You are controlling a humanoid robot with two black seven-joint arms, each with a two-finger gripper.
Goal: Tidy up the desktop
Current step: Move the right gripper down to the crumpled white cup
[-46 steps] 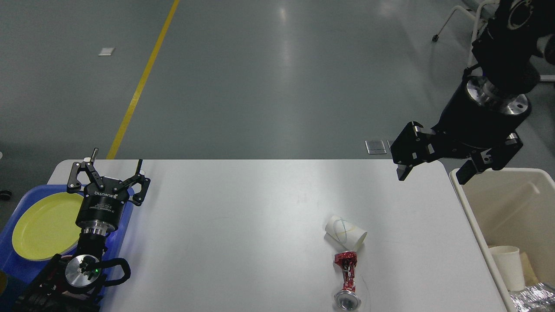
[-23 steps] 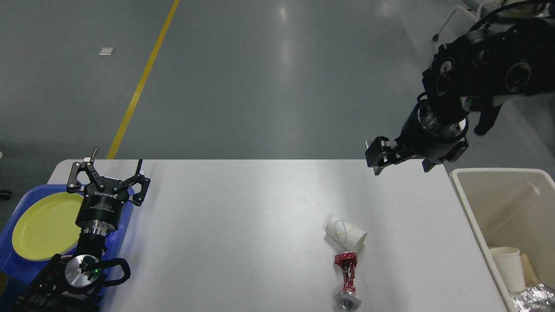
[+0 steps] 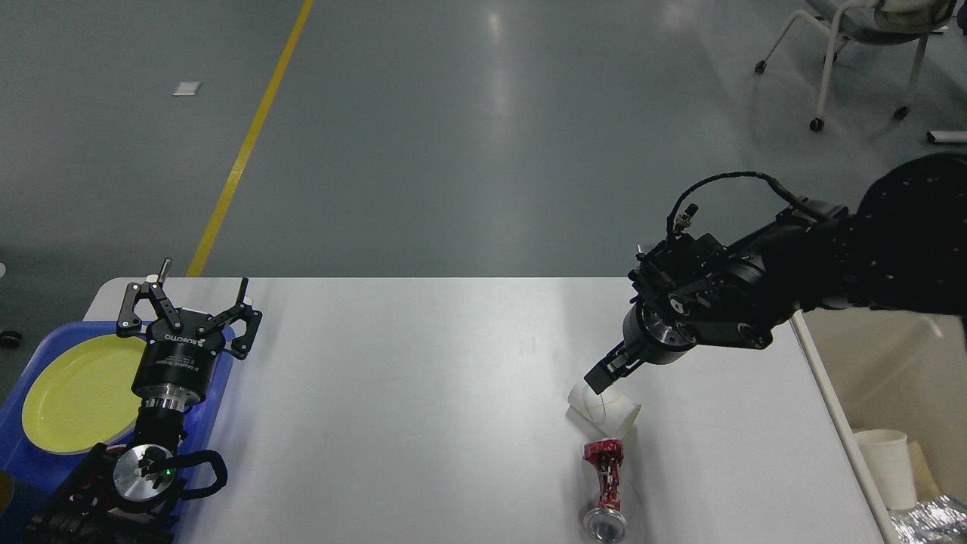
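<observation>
The white desk fills the lower view. The right hand hangs just over a tipped paper cup, seen end-on and dark, so I cannot tell its spread or whether it touches. A crushed red can lies just below the cup. The left hand gapes wide, empty, above a blue tray partly cut off.

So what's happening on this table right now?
The robot is clearing rubbish off the white desktop. Its right hand reaches down to a tipped-over paper cup lying beside a crushed red can; whether it grips the cup yet can't be told. The left hand hangs open over the blue tray holding a yellow plate. The cream bin on the right already holds a cup.
</observation>
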